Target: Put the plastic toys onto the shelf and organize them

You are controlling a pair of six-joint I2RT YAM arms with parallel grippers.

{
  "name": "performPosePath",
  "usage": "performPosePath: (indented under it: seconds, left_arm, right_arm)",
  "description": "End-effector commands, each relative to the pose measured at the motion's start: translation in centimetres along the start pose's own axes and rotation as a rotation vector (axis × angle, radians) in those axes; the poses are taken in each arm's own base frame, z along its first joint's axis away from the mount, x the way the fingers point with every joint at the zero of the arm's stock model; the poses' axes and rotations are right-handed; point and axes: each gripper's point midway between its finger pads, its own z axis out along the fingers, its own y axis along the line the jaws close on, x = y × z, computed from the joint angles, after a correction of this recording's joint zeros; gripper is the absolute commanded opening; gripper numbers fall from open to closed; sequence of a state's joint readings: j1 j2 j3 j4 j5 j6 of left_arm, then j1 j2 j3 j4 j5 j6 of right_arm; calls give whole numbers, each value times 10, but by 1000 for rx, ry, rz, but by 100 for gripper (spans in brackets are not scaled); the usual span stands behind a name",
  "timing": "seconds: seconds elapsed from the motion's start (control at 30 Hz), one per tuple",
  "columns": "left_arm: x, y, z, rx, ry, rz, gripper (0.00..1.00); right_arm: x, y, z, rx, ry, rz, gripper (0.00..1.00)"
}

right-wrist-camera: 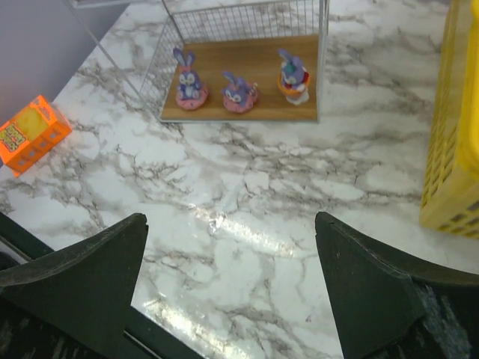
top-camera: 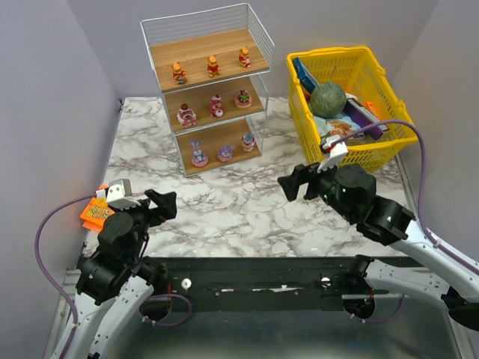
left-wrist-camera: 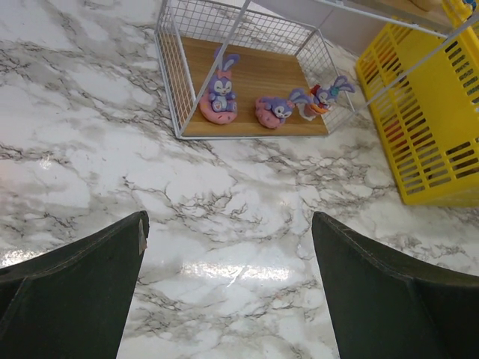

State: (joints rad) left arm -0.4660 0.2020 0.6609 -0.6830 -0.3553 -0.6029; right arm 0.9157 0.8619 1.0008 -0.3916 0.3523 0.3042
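The white wire shelf [top-camera: 258, 34] stands at the back centre with three wooden boards. Three orange-yellow toys [top-camera: 212, 66] stand on the top board, three red-pink toys [top-camera: 216, 105] on the middle board, three pink-purple toys [top-camera: 224, 153] on the bottom board. The bottom three also show in the left wrist view [left-wrist-camera: 271, 111] and the right wrist view [right-wrist-camera: 238, 88]. My left gripper [top-camera: 165, 203] is open and empty above the marble at the front left. My right gripper [top-camera: 293, 184] is open and empty above the marble right of centre.
A yellow lattice basket [top-camera: 374, 153] at the back right holds a green ball [top-camera: 328, 98] and packets. A flat orange packet [top-camera: 91, 213] lies at the table's left edge. Grey walls close in the left, back and right.
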Motion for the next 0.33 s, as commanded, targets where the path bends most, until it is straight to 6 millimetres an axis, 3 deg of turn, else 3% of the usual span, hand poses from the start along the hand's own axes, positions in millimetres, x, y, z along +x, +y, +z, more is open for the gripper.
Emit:
performPosePath:
  seconds: [0.0, 0.13, 0.3]
  left_arm:
    - [-22, -2, -11, 2, -77, -66, 99]
    - [-30, -10, -20, 43, -78, -73, 99]
    - [-66, -24, -44, 104, -142, -39, 99]
  right_arm:
    - [33, -13, -12, 45, 62, 99, 100]
    - [31, -15, -29, 23, 39, 139, 100]
    - [9, -19, -49, 12, -28, 168, 100]
